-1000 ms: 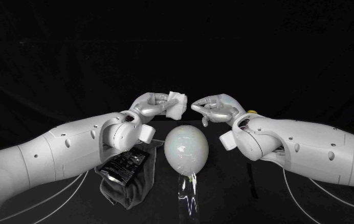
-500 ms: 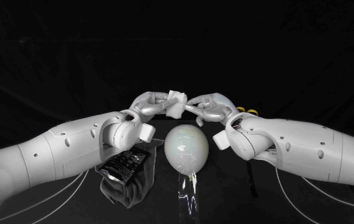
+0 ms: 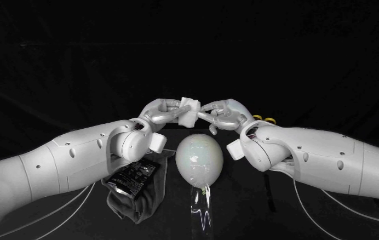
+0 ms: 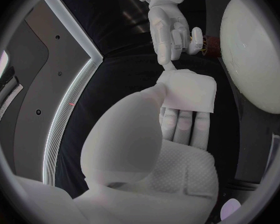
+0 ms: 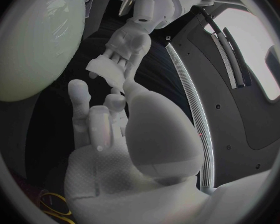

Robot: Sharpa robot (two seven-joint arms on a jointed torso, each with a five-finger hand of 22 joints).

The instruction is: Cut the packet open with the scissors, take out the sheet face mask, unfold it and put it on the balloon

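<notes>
My left hand [image 3: 164, 111] holds the folded white sheet mask [image 3: 188, 112] up above the far end of the pale balloon [image 3: 199, 157]. My right hand [image 3: 225, 114] faces it, and one fingertip touches the mask's upper corner [image 4: 169, 72]; its thumb reaches the mask's edge too. In the left wrist view the mask [image 4: 190, 90] lies against my left fingers [image 4: 185, 126], with the right hand [image 4: 170, 27] beyond it. In the right wrist view the mask [image 5: 104, 69] sits just past my right fingertips [image 5: 109, 107]. The black packet [image 3: 134, 175] lies on a dark cloth [image 3: 141, 201].
The yellow-handled scissors [image 3: 268, 120] lie behind my right wrist and also appear as scissors [image 5: 50, 204] in the right wrist view. The balloon [image 5: 34, 45] rests on the table between both forearms, its knotted neck toward me.
My right hand has moved left toward the left hand until its fingertips reached the mask. The left hand, the mask and the balloon have stayed in place.
</notes>
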